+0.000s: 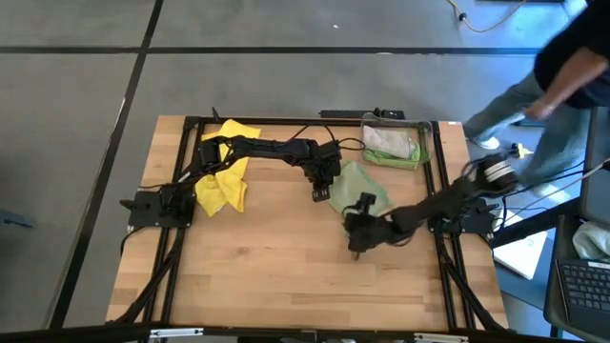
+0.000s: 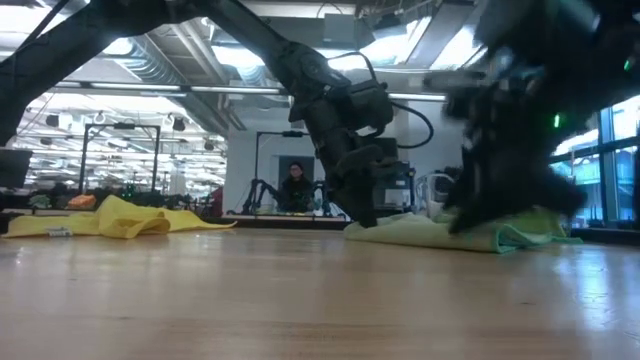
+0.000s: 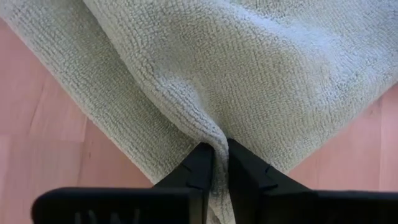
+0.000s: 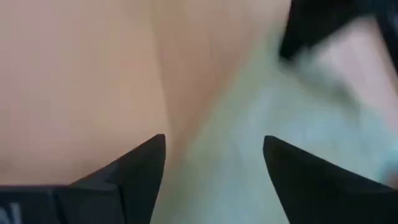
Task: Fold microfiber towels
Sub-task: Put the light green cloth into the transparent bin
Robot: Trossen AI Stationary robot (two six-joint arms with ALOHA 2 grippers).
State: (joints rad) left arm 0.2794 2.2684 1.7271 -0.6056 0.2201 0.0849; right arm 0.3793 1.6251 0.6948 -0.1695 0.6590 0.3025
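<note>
The pale green towel [image 1: 360, 188] lies on the table [image 1: 267, 257], right of the middle. The left gripper [image 3: 221, 163] pinches a raised fold at the towel's left edge between narrow fingers. The right gripper [image 4: 214, 163] stands with fingers wide over its near edge, holding nothing.

Pale olive-green towel [image 1: 360, 187], bright yellow towel [image 1: 222, 176], light wood table [image 1: 267, 267], black arms

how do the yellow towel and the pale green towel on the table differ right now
The yellow towel is bright, crumpled and untouched near the table's left side. The pale green towel is duller, lies flatter, right of centre, pinched by the left gripper, with the right gripper open over it. Both rest on the table.
</note>
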